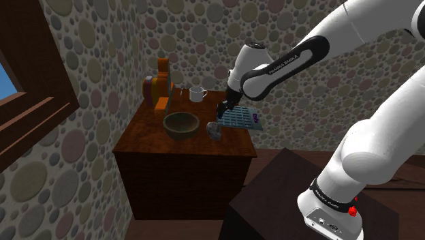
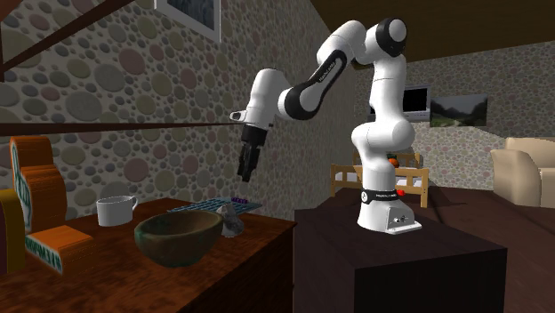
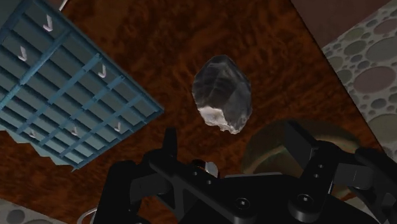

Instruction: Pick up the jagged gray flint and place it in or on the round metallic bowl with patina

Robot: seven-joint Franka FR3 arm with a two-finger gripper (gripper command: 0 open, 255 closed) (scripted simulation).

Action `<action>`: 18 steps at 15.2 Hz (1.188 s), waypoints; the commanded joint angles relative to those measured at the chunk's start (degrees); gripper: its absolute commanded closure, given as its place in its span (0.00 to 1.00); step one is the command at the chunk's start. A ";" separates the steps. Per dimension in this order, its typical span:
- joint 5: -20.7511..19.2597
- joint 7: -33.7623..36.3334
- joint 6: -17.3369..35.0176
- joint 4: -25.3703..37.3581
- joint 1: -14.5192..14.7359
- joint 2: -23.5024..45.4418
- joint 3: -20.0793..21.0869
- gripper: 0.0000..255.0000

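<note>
On the dark wooden table (image 1: 146, 140), just right of the round brownish bowl (image 1: 180, 129) in the shoulder view, the spread gripper (image 1: 221, 112) hangs over the jagged gray flint (image 1: 216, 130) and should descend straight, straddling its narrower sides before closing.

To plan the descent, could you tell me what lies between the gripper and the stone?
Nothing; the second exterior view shows a bare gap between the gripper and the stone.

In the wrist view the gripper (image 3: 232, 137) hides most of the bowl (image 3: 270, 146); the blue grid rack (image 3: 70, 95) runs off the picture's edge.
</note>
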 commanded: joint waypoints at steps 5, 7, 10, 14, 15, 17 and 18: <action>0.88 -1.75 12.35 5.36 0.52 14.73 0.17 0.00; 0.71 -1.63 13.18 5.74 0.44 15.89 0.22 0.00; 0.20 -1.22 15.08 6.59 0.51 18.64 0.00 0.00; -0.33 -0.77 17.23 7.74 0.71 21.93 -0.37 0.00; -0.33 -0.77 17.22 7.74 0.71 21.94 -0.37 0.00; -0.33 -0.77 17.22 7.75 0.71 21.94 -0.37 0.00; -0.33 -0.77 17.22 7.75 0.71 21.94 -0.37 0.00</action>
